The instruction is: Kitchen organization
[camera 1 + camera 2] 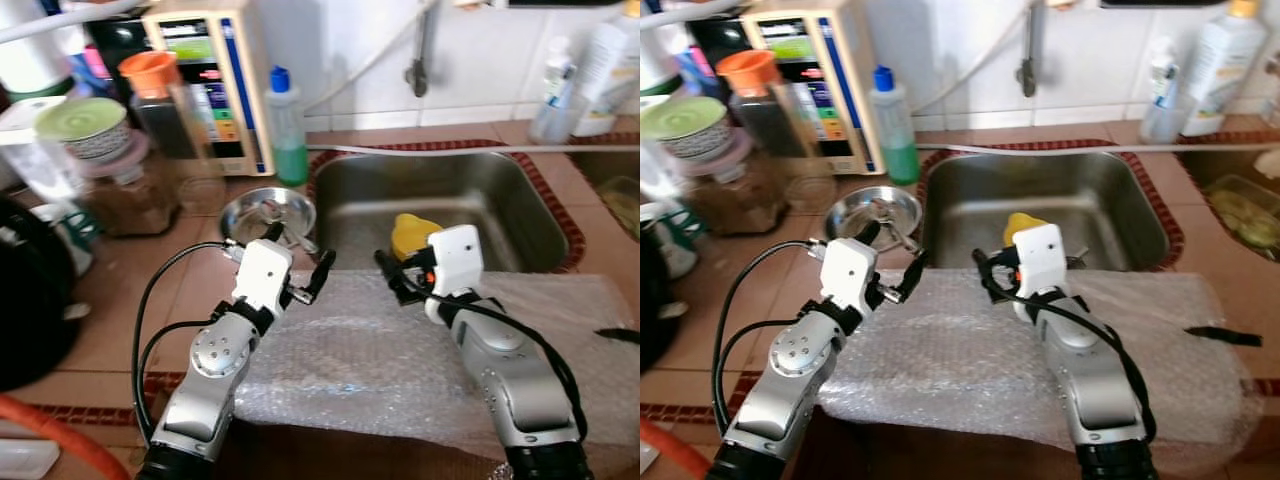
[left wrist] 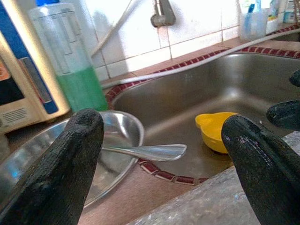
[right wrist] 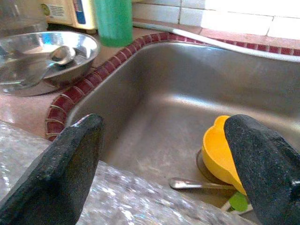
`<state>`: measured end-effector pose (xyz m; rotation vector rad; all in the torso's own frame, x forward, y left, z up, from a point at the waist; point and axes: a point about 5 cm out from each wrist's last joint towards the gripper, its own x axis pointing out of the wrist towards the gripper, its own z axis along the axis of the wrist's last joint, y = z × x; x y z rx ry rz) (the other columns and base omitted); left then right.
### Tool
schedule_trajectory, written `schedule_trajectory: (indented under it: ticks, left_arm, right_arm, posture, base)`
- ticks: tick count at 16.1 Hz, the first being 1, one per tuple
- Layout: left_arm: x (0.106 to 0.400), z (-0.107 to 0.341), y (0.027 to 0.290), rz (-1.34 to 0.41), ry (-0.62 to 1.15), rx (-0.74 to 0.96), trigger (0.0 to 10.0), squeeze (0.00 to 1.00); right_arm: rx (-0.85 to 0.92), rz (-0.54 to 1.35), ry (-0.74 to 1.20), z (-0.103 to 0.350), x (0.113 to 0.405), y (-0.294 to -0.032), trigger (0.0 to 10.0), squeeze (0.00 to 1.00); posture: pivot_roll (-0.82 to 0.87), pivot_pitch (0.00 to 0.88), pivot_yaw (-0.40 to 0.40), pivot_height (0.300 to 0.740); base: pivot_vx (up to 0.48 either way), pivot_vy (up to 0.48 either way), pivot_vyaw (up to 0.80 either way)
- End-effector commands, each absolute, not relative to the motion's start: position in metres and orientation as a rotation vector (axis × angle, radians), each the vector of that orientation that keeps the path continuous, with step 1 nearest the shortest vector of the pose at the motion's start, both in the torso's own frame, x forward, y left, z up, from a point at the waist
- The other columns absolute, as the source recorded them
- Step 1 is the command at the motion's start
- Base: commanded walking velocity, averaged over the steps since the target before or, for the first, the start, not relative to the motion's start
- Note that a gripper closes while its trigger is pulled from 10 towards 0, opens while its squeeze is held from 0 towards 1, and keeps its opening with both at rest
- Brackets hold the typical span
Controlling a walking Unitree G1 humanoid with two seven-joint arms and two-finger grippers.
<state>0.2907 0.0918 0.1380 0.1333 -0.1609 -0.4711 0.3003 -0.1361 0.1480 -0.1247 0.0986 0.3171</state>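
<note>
A steel bowl holding a spoon stands on the tiled counter just left of the sink. In the sink a yellow cup lies beside a second spoon. My left gripper hovers open over the counter, just in front of the steel bowl. At the sink's front edge my right gripper is open too, just in front of the yellow cup. Neither holds anything. A bubble wrap sheet lies under both forearms.
A bottle of green soap and a cream appliance stand behind the steel bowl. Jars and containers crowd the left counter. White bottles stand at the back right. A small black object lies at the wrap's right end.
</note>
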Motion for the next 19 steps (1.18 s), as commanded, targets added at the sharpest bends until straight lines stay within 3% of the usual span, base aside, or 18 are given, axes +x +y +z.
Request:
schedule_trajectory:
  ticks: [1,8,19]
  left_arm:
    - [0.2895,0.1426,0.0948,-0.456,-0.173,0.132,10.0,0.0]
    - [0.2884,0.1445,0.0966,-0.456,-0.163,0.127,10.0,0.0]
    - [0.2883,0.1417,0.0955,-0.46,-0.143,0.12,10.0,0.0]
  right_arm:
    - [-0.134,0.323,0.067,0.1556,0.2998,-0.1333,10.0,0.0]
    - [-0.142,0.318,0.07,0.1547,0.2999,-0.1341,10.0,0.0]
    - [-0.154,0.312,0.071,0.1543,0.3012,-0.1351,10.0,0.0]
  posture:
    - [-0.29,0.042,0.109,0.74]
    - [-0.3,0.04,0.111,0.74]
    - [-0.3,0.037,0.107,0.74]
  base:
    - [0.0,0.0,0.0]
    - [0.0,0.0,0.0]
    - [0.0,-0.405,0.0]
